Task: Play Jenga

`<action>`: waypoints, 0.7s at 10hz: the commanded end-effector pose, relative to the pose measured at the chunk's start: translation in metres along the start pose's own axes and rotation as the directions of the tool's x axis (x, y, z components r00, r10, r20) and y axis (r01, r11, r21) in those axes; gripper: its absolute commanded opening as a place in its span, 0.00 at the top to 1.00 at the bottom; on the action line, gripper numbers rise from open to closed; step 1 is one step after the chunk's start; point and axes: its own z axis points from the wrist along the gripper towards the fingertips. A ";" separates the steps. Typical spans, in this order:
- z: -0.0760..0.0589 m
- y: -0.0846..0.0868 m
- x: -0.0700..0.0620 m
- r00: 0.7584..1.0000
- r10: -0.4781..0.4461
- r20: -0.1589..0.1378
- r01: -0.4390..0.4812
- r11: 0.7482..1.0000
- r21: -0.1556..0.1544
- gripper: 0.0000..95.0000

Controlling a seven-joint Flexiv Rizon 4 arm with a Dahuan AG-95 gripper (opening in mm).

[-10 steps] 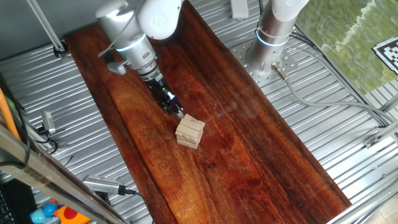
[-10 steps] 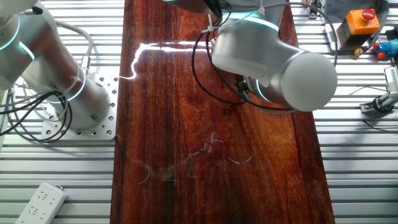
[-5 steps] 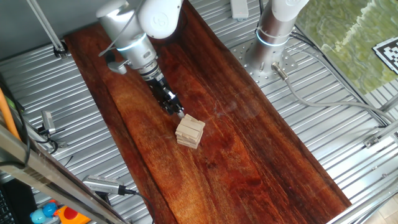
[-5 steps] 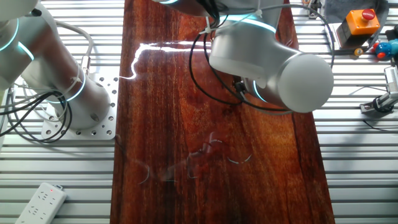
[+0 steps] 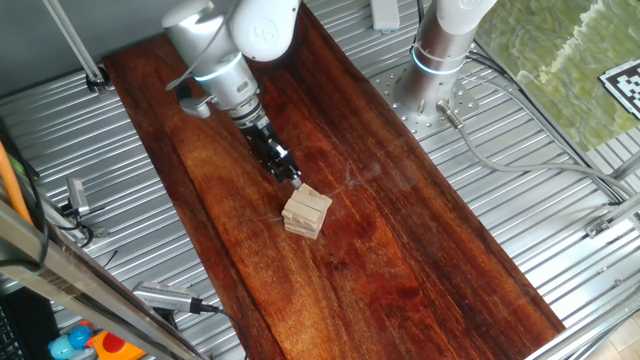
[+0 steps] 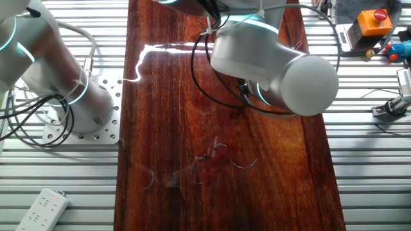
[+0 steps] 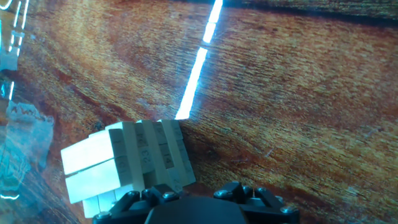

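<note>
The dark two-finger hand (image 5: pixel 293 180) hangs just above the small crossed stack of pale wooden blocks (image 5: pixel 305 211) mid-desk (image 5: pixel 400 240); finger spacing unclear. Bare board surrounds it.

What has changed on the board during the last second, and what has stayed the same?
The end effector slid a little along the board toward the Jenga stack, and its tip now reaches the stack's top edge. Nothing was grasped or released. The stack looks unmoved, and so does the second arm's base.
</note>
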 end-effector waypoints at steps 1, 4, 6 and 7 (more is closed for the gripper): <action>0.001 0.001 0.002 1.000 0.001 0.001 -0.001 1.000 0.001 0.40; 0.002 0.002 0.006 1.000 0.008 0.000 -0.008 1.000 0.003 0.40; 0.003 0.002 0.008 1.000 0.008 0.000 -0.008 1.000 0.004 0.60; 0.004 0.002 0.008 1.000 0.009 0.000 -0.009 1.000 0.004 0.60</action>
